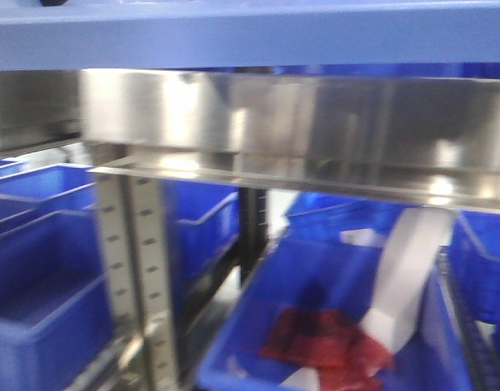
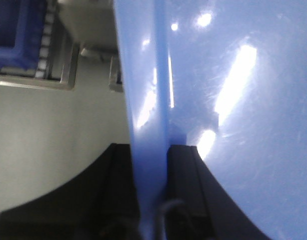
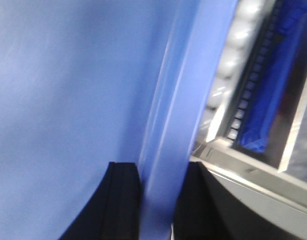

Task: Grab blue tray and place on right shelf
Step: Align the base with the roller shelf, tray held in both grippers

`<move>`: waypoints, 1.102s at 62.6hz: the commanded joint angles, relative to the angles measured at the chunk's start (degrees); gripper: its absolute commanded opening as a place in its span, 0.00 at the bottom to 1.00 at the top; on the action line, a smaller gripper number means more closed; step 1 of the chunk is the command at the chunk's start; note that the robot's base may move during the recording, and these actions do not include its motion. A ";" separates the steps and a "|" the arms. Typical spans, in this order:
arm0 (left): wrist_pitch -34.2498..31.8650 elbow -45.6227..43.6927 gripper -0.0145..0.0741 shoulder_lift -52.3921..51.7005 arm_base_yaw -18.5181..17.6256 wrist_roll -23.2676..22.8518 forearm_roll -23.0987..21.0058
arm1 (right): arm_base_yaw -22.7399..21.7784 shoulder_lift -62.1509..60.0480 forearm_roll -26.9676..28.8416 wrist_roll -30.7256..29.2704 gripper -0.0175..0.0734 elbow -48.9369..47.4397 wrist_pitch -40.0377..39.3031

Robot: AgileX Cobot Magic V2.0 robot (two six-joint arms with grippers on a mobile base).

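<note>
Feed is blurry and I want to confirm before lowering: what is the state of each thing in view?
blue tray: held by its rim on both sides, above the shelf rail in the front view.
left hand: shut on the tray rim.
right hand: shut on the tray rim.
right shelf: gap between its rail and the tray; top surface out of view.
dark blue bin: open, holding a red item and a white strip.

Upper part of the blue tray (image 1: 250, 37) off-frame; red bin contents (image 1: 323, 346) blurred.
</note>
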 commanded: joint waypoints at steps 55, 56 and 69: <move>4.94 -1.80 0.11 -1.74 -0.55 1.83 -0.35 | 0.28 -1.12 -0.01 -2.10 0.25 -1.84 -4.61; 4.94 -1.80 0.11 -1.74 -0.55 1.83 -0.35 | 0.28 -1.12 -0.01 -2.10 0.25 -1.84 -4.61; 4.94 -1.80 0.11 -1.74 -0.55 1.83 -0.35 | 0.28 -1.12 -0.01 -2.10 0.25 -1.84 -4.61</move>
